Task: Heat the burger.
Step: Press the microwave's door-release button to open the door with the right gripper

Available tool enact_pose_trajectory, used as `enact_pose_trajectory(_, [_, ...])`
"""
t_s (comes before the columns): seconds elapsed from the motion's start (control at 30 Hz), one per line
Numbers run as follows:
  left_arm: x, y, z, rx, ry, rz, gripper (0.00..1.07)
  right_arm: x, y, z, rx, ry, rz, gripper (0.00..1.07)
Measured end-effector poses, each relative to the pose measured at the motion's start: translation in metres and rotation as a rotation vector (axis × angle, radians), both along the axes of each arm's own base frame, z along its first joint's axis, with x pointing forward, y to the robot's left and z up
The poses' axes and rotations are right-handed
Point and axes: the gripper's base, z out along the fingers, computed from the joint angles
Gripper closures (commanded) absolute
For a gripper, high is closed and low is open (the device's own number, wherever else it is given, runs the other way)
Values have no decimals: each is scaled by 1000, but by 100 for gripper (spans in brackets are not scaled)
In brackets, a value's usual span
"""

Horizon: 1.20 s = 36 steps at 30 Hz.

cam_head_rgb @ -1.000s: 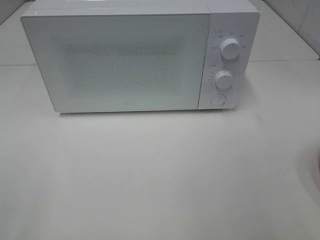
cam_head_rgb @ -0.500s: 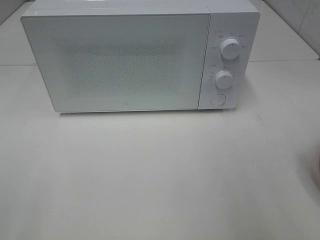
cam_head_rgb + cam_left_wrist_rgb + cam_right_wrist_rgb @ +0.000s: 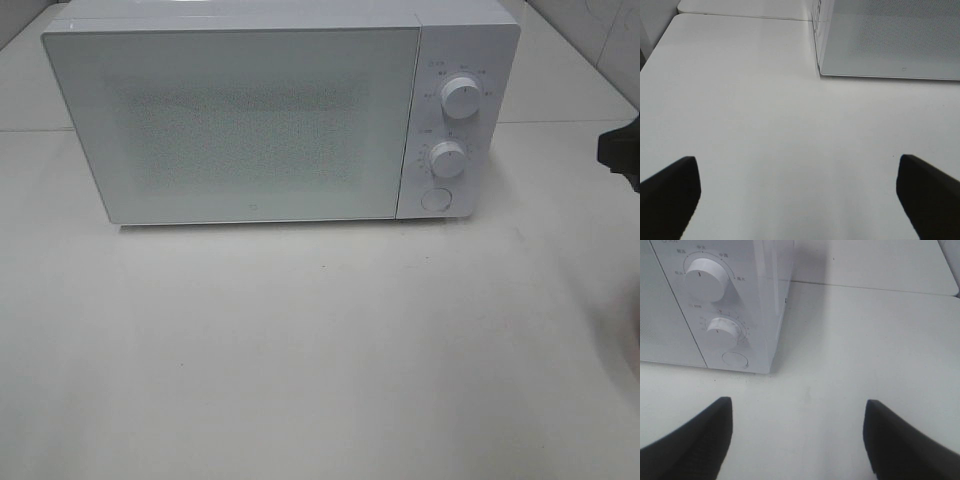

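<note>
The burger shows in no view. The microwave's (image 3: 250, 120) shut, frosted door (image 3: 240, 125) hides its inside. The left gripper (image 3: 797, 170) and right gripper (image 3: 797, 410) gape empty, with bare table (image 3: 865, 350) ahead of each.

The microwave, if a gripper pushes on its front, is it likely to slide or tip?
Tipping looks unlikely: the microwave is a wide, low box sitting flat on the table. For its bulk it's probably heavy and may barely slide. Its smooth, flat door likely feels slippery.

White microwave (image 3: 250, 120), door shut, upper dial (image 3: 460, 97), lower dial (image 3: 448, 159), round button (image 3: 435, 198) beneath, on white table (image 3: 320, 350)
</note>
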Motion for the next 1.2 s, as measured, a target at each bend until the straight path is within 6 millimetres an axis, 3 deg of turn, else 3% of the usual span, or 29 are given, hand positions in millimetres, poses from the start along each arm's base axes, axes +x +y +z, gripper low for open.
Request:
enact_pose_trajectory(0.1, [0,0,0,0,0,0,6,10,3,-5,9,-22,17,40])
enact_pose_trajectory(0.17, [0,0,0,0,0,0,6,23,7,-13,28,-46,35,52])
enact_pose_trajectory(0.2, [0,0,0,0,0,0,6,23,7,-13,28,-46,35,52])
enact_pose_trajectory(0.27, [0,0,0,0,0,0,6,31,9,-18,80,-57,24,69])
enact_pose_trajectory(0.3, [0,0,0,0,0,0,6,31,9,-18,80,-57,24,69])
enact_pose_trajectory(0.33, [0,0,0,0,0,0,6,34,9,-20,112,-58,12,75])
enact_pose_trajectory(0.37, [0,0,0,0,0,0,6,37,10,-23,183,-55,-20,89])
enact_pose_trajectory(0.47, [0,0,0,0,0,0,6,39,10,-25,218,-51,-36,94])
enact_pose_trajectory(0.53, [0,0,0,0,0,0,6,44,11,-30,393,-29,-119,107])
enact_pose_trajectory(0.6, [0,0,0,0,0,0,6,45,11,-30,431,-27,-135,107])
enact_pose_trajectory(0.9, [0,0,0,0,0,0,6,48,12,-32,962,30,-370,107])
enact_pose_trajectory(1.2, [0,0,0,0,0,0,6,46,11,-34,1154,62,-460,107])
